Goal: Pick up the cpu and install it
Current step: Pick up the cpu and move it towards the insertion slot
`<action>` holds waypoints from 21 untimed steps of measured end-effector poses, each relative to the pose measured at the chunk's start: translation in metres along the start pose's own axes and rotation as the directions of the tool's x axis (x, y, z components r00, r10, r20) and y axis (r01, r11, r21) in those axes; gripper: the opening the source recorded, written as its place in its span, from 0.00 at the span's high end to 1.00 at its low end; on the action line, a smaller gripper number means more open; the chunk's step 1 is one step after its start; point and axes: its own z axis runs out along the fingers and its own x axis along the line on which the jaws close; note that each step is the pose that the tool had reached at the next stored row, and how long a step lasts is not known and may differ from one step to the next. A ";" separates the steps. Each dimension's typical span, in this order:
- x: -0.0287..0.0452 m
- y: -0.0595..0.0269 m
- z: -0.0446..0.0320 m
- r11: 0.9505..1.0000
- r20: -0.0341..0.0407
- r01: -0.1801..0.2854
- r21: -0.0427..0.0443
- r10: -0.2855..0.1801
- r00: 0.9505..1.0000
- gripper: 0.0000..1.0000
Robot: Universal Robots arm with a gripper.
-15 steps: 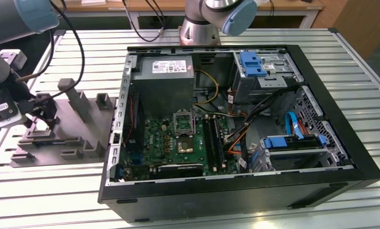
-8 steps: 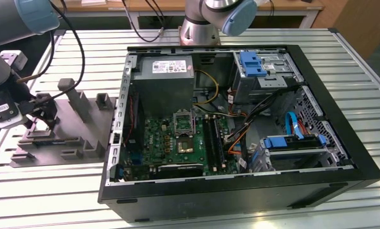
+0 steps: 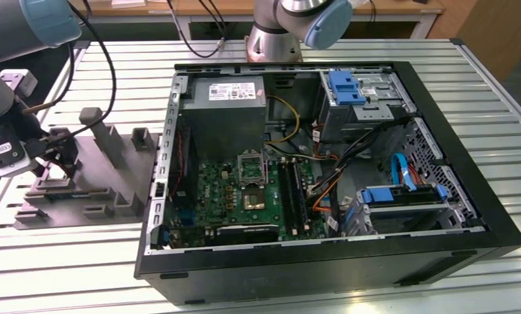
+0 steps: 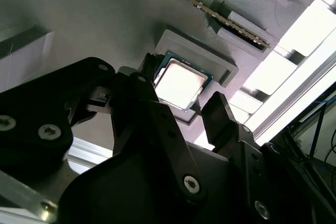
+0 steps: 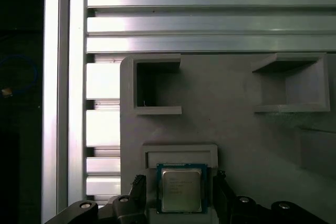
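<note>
Second wrist view shows our gripper (image 4: 182, 81), jaws apart, straddling the cpu (image 4: 178, 86), which lies seated in its holder (image 4: 210, 56); we judge lifting and installing both remain.

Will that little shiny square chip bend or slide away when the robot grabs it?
Probably no bending: the cpu looks like a stiff, metal-topped plate. Its smooth shiny top may be slippery. It likely won't slide, sitting in a recess of the grey holder.
</note>
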 end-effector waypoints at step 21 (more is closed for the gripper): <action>-0.0001 -0.0003 0.0023 1.000 0.000 0.000 0.000 0.000 1.000 0.46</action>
